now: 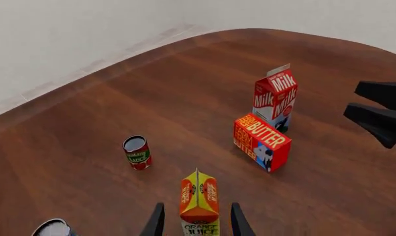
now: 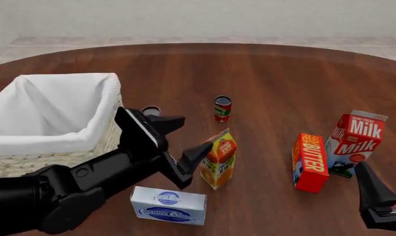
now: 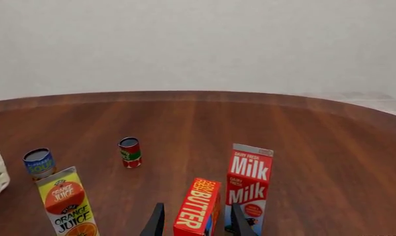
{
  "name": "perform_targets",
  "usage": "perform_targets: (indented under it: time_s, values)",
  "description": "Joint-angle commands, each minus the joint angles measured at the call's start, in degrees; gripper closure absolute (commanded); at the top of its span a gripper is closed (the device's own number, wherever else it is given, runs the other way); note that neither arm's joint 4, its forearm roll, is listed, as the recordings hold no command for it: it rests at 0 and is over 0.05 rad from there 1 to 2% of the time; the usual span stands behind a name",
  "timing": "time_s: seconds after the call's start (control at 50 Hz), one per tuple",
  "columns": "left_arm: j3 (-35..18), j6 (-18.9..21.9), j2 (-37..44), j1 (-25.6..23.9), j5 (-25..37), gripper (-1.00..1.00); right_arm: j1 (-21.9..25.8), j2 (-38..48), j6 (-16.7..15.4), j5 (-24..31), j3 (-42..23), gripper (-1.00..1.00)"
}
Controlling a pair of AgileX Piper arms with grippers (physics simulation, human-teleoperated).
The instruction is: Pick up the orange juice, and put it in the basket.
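Note:
The orange juice point(image 2: 219, 158) is an orange and yellow gable-top carton standing on the table near the middle. In the left wrist view the orange juice point(image 1: 199, 195) sits between my two fingers with a gap on each side. My left gripper point(image 2: 196, 132) is open, just left of it. The basket point(image 2: 109, 101), cream wicker with white lining, stands at the left behind the left arm. My right gripper point(image 2: 381, 168) is open and empty at the front right, to the right of the butter box.
A red Butter box point(image 2: 309, 162) and a Milk carton point(image 2: 355, 140) stand at the right. A red tomato sauce can point(image 2: 223, 108) stands behind the juice. A blue can point(image 2: 150, 111) shows beside the basket. A white and blue box point(image 2: 168, 205) lies at the front.

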Motion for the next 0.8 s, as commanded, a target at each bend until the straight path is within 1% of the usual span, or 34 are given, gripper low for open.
perform_targets:
  time_s: [0.02, 0.1, 0.14, 0.2, 0.32, 0.62, 0.8]
  values:
    - [2.7, -0.7, 4.1, 0.1, -5.3, -1.0, -0.6, -0.2, 0.1, 0.1, 0.0, -1.0]
    - [3.1, -1.0, 5.5, 0.0, -6.7, -1.0, -0.3, -1.2, 0.2, 0.6, 0.0, -1.0]
    - [3.2, -1.9, 6.2, -0.2, -7.1, -1.0, -0.1, -1.2, 0.1, 0.6, 0.0, -1.0]
    - [4.1, -1.2, 7.1, -0.4, -8.6, -1.0, -0.1, -1.3, 0.1, 0.7, 0.0, -1.0]
    - [4.8, -1.2, 8.5, 0.5, -10.2, -1.0, -0.4, -1.0, 0.1, 0.6, 0.0, -1.0]
    - [4.6, -1.2, 13.8, 0.3, -14.0, -1.0, -0.6, -0.6, 0.2, 0.3, 0.0, -1.0]
    - [4.0, -1.6, 15.2, 0.2, -14.4, -1.0, -0.6, -0.4, 0.2, 0.3, 0.0, -1.0]
